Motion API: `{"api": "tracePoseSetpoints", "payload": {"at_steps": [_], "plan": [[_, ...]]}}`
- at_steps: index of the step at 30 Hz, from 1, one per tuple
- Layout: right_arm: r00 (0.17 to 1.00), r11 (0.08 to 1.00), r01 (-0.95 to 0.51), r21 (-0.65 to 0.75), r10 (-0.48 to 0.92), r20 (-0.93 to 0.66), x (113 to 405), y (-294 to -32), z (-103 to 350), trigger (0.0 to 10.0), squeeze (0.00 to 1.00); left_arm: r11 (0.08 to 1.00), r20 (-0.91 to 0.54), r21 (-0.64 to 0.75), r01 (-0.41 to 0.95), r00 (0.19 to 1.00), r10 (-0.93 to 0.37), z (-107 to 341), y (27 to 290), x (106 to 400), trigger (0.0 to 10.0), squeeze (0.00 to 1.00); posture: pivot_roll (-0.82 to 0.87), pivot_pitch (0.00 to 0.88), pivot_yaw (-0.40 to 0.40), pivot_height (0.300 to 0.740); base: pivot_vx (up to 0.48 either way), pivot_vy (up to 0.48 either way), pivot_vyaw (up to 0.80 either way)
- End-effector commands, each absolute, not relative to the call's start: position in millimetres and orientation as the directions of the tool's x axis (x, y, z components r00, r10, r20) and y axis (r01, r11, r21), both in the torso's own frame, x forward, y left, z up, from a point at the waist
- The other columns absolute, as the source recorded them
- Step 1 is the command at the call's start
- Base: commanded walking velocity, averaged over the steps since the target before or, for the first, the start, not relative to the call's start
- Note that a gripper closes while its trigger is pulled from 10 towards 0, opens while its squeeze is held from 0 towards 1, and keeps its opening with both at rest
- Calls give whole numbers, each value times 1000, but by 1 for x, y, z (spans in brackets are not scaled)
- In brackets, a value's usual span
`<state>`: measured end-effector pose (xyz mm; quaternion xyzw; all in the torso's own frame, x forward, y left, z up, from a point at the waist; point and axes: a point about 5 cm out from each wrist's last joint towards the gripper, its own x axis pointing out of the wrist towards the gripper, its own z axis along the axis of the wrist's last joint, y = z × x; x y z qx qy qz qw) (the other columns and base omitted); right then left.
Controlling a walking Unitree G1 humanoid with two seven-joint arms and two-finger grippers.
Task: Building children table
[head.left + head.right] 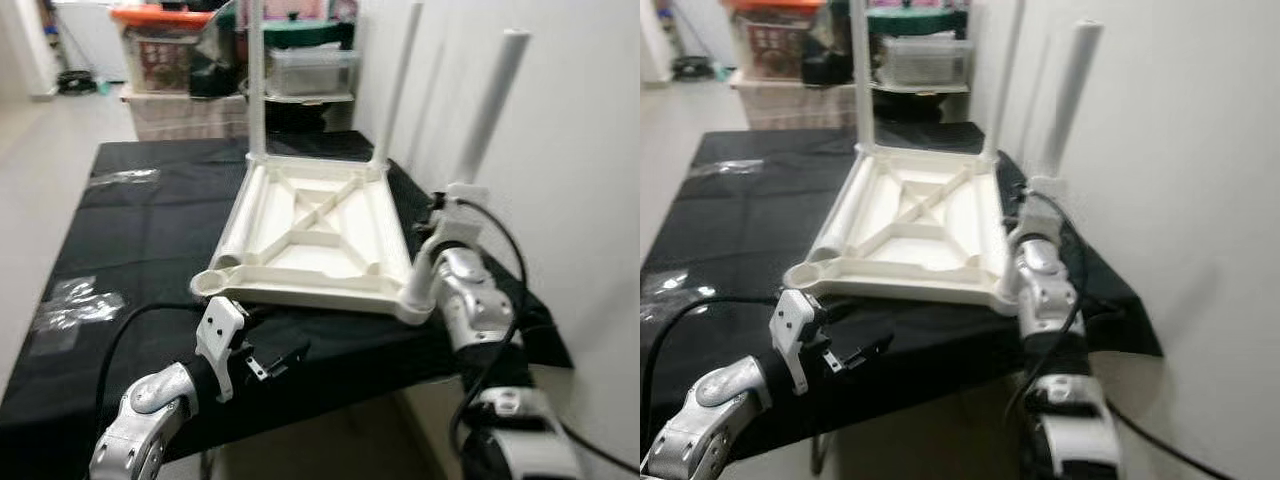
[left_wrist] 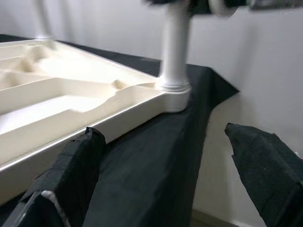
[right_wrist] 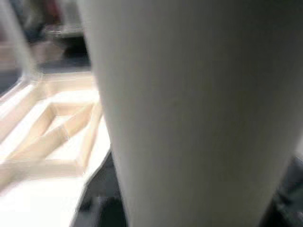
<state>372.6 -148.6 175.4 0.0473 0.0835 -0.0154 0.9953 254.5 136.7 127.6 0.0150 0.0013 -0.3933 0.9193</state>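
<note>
Nearest the camera: left tool point(image 1: 262, 362), low at the front edge of the black-draped surface point(image 1: 130, 250), fingers spread apart w/ nothing between them, just short of the near rim of the upturned white tabletop point(image 1: 315, 235). The tabletop lies underside up on the surface, ribs showing. Legs counted: 3 standing upright, i.e. 2 at the far corners, leg point(image 1: 257, 80) and leg point(image 1: 398, 85), + 1 at the near right corner, leg point(image 1: 480, 160). A 4th leg point(image 1: 232, 245) lies flat along the tabletop's left edge, long axis running near-to-far, its open end beside the empty near left socket point(image 1: 212, 280). Right tool point(image 1: 445, 225) is up against the near right leg at the corner; in the right wrist view the leg point(image 3: 189, 113) is very close, can't tell whether the fingers are clamped on it. Judgement: next move is still the right tool's work on the near right leg; the lying leg and the empty socket are both just ahead of the left tool, so left arm is nearer; the leg needs tipping from flat to upright over that socket.
</note>
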Motion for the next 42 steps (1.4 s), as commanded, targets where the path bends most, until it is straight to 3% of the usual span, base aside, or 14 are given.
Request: {"api": "tracePoseSetpoints", "payload": {"at_steps": [1, 3, 4, 14, 16, 17, 20, 26, 27, 31, 32, 36, 37, 42], "plan": [[967, 992, -26, 126, 57, -248, 370, -144, 159, 10000, 1000, 680, -25, 22, 733, 680, -732, 126, 135, 254, 10000, 0, 38, 0, -81, 740, 0, 0, 0], [977, 987, -92, 133, 115, -179, 380, -146, 177, 10000, 1000, 681, -24, 24, 732, 681, -732, 127, 136, 255, 10000, 0, 39, 0, -84, 740, 0, 0, 0], [972, 972, -171, 160, 193, -135, 384, -147, 188, 10000, 0, 682, -22, 24, 731, 682, -731, 127, 136, 256, 10000, 0, 38, 0, -84, 740, 0, 0, 0], [769, 759, -635, 143, 638, 27, 378, -180, 216, 10000, 0, 685, -11, 25, 728, 685, -728, 128, 133, 256, 10000, 0, 46, 0, -94, 740, 0, 0, 0], [739, 728, -668, 152, 674, 20, 375, -177, 213, 6471, 0, 690, -9, 29, 723, 691, -723, 129, 134, 256, 10000, 0, 50, 0, -97, 740, 0, 0, 0], [677, 667, -727, 165, 735, 11, 370, -170, 206, 314, 0, 695, -9, 33, 718, 695, -718, 129, 136, 256, 10000, 0, 50, 0, -97, 740, 0, 0, 0], [650, 638, -747, 185, 760, 6, 368, -164, 199, 0, 0, 694, -11, 32, 719, 695, -719, 129, 136, 256, 10000, 0, 59, 0, -96, 740, 0, 0, 0], [877, 886, -415, 208, 450, -169, 385, -175, 175, 0, 0, 696, -10, 35, 717, 697, -717, 130, 138, 255, 10000, 0, 62, 0, -92, 740, 0, 0, 0], [947, 986, -28, 162, 78, -311, 389, -197, 155, 0, 0, 697, -9, 38, 717, 697, -717, 130, 138, 256, 10000, 0, 60, 0, -91, 740, 0, 0, 0], [879, 966, 248, 73, -193, -437, 374, -186, 126, 0, 0, 694, -8, 40, 719, 695, -719, 131, 138, 256, 10000, 0, 59, 0, -85, 740, 0, 0, 0], [897, 978, 186, 99, -127, -424, 369, -167, 126, 7020, 0, 693, -8, 39, 720, 694, -720, 131, 138, 256, 10000, 0, 57, 0, -80, 740, 0, 0, 0], [934, 986, 33, 165, 28, -357, 364, -141, 138, 10000, 0, 689, -11, 38, 724, 690, -724, 131, 137, 257, 10000, 0, 52, 0, -74, 740, 0, 0, 0], [944, 983, -13, 184, 73, -321, 363, -136, 145, 10000, 816, 687, -12, 39, 726, 687, -726, 130, 137, 257, 10000, 0, 52, 0, -74, 740, 0, 0, 0], [966, 961, -142, 235, 187, -179, 369, -144, 172, 10000, 1000, 684, -14, 42, 728, 685, -728, 131, 139, 259, 10000, 0, 43, 0, -71, 740, 0, 0, 0]]}}
